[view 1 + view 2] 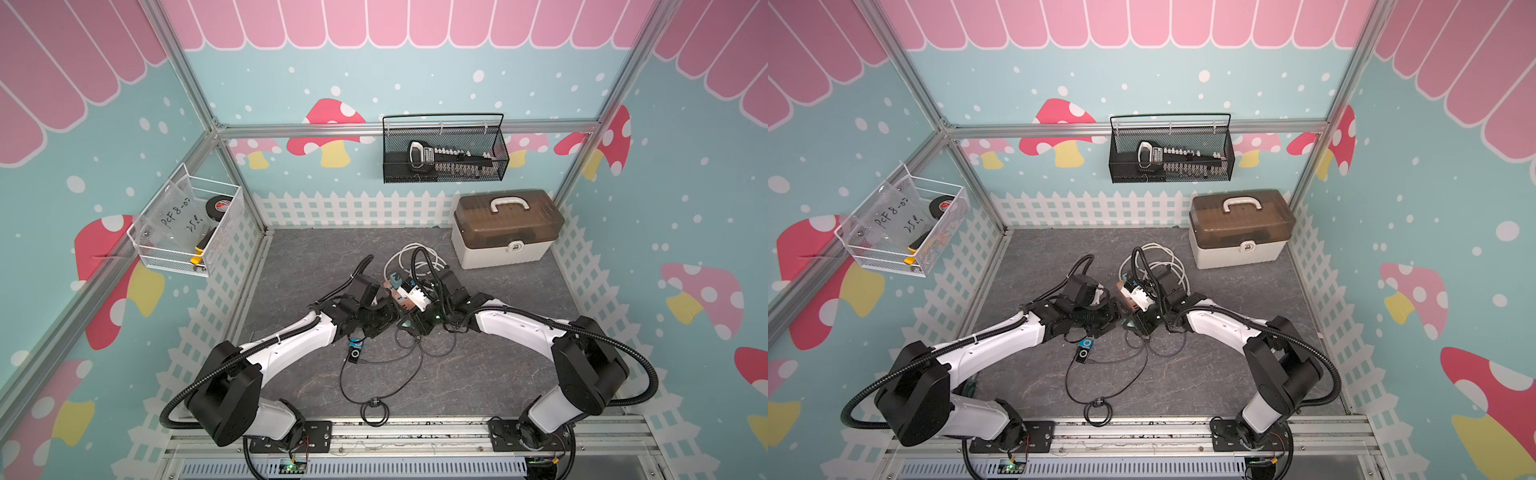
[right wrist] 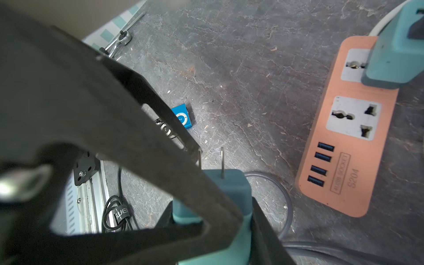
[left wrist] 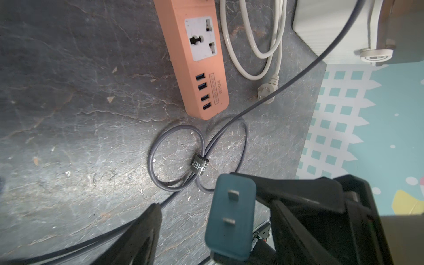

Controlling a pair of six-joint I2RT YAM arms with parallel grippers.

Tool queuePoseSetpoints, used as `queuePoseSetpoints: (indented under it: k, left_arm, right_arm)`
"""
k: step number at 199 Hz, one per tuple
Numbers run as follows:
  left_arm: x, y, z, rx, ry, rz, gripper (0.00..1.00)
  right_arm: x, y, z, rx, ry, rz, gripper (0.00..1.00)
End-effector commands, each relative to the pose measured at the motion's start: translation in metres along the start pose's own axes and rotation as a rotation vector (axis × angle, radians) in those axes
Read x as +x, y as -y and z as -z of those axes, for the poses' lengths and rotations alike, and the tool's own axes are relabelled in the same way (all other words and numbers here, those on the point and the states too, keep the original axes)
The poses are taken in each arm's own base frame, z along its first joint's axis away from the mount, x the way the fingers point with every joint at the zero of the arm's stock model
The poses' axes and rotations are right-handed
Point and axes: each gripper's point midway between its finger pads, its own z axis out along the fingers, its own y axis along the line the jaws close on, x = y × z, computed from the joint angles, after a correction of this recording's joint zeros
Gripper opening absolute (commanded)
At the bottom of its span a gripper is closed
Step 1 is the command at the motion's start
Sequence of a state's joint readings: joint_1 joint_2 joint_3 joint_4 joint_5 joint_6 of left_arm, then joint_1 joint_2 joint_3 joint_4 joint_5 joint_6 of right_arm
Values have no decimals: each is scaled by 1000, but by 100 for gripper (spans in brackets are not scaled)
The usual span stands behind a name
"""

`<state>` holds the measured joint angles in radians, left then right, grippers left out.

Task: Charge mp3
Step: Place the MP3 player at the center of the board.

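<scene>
Teal two-prong charger plug point(image 3: 229, 218), pinched in my right hand point(image 2: 213, 215), points its prongs at my left hand point(image 3: 210, 200), parted around it; orange power strip point(image 3: 202, 68) just beyond.

The left pincer point(image 1: 1118, 319) and right pincer point(image 1: 1133, 324) nearly touch over the worktop point(image 1: 1225, 365), just before an orange strip point(image 1: 1122, 293); a blue mp3 point(image 1: 1086, 344) lies near the left one; white cord point(image 1: 1160, 248) coils behind the strip; black cable point(image 1: 1099, 402) loops toward the front; a box point(image 1: 1241, 249) stands back right.
</scene>
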<state>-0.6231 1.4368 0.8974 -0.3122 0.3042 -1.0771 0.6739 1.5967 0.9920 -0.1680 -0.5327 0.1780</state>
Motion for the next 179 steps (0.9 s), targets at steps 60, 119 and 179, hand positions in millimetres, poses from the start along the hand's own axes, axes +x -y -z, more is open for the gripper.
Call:
queuePoseSetpoints:
  k: [60,119,179]
  left_arm:
    - [-1,12,-3,90,9,70,52]
    - [0,9,-5,105,1,99,38]
    - [-1,4,-6,103,2,113,26]
  right_arm:
    - [-12,-11,-7,-45,47,18,0]
    - [-16,-12,-7,-51,88,2,0]
    - [-17,-12,-5,-43,93,-3,0]
